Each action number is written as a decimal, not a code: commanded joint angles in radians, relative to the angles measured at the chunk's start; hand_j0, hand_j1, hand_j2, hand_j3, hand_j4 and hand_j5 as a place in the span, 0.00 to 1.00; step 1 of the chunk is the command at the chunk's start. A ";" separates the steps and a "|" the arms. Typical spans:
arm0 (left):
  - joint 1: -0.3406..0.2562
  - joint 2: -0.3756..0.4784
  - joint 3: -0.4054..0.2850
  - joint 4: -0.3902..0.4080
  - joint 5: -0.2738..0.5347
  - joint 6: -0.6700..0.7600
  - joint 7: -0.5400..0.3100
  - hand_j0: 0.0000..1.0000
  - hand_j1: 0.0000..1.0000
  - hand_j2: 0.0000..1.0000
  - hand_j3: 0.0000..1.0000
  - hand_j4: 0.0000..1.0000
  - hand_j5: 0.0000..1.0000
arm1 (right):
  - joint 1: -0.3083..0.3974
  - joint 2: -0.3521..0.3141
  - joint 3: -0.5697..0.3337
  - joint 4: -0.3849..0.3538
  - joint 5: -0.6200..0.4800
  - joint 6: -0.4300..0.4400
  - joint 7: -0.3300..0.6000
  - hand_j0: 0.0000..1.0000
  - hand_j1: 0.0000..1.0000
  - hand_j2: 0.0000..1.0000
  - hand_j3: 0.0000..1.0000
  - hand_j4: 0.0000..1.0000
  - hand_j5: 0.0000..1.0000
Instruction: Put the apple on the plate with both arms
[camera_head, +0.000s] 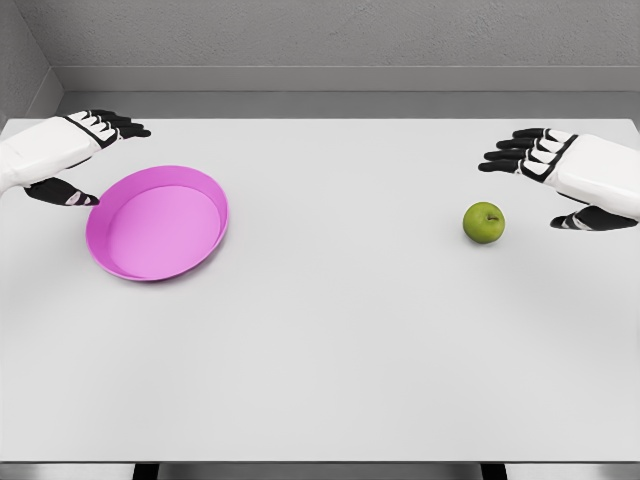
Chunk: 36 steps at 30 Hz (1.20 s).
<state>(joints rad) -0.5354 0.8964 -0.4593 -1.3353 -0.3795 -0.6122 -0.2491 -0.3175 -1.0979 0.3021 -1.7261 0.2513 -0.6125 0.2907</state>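
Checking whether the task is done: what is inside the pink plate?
Nothing: the pink plate shows only its bare bottom. The green apple sits apart on the table. Nothing covers the plate's inside.

Right hand to apple: nothing is standing between.
Plate at 9 o'clock: bare table is lying between it and apple.

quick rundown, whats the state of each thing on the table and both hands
green apple: upright, stem up, on the table, not held
pink plate: empty, on the table at the left
left hand: open, beside the plate's left rim
right hand: open, right of the apple, apart from it
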 joint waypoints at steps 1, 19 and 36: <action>0.000 0.002 0.001 -0.001 0.007 0.001 0.001 1.00 1.00 1.00 1.00 1.00 1.00 | 0.000 -0.003 -0.011 -0.001 -0.006 0.002 0.001 1.00 1.00 1.00 1.00 1.00 1.00; 0.000 0.002 0.001 0.001 0.007 0.001 0.001 1.00 1.00 1.00 1.00 1.00 1.00 | -0.339 0.184 0.411 0.232 -0.009 0.324 0.320 1.00 1.00 1.00 1.00 1.00 1.00; -0.003 0.001 0.004 0.007 0.002 0.001 -0.001 1.00 1.00 1.00 1.00 1.00 1.00 | -0.423 0.248 0.517 0.319 -0.009 0.405 0.320 1.00 1.00 1.00 1.00 1.00 1.00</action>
<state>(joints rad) -0.5384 0.8964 -0.4555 -1.3288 -0.3837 -0.6122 -0.2506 -0.7409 -0.8531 0.8050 -1.4093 0.2447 -0.2083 0.6112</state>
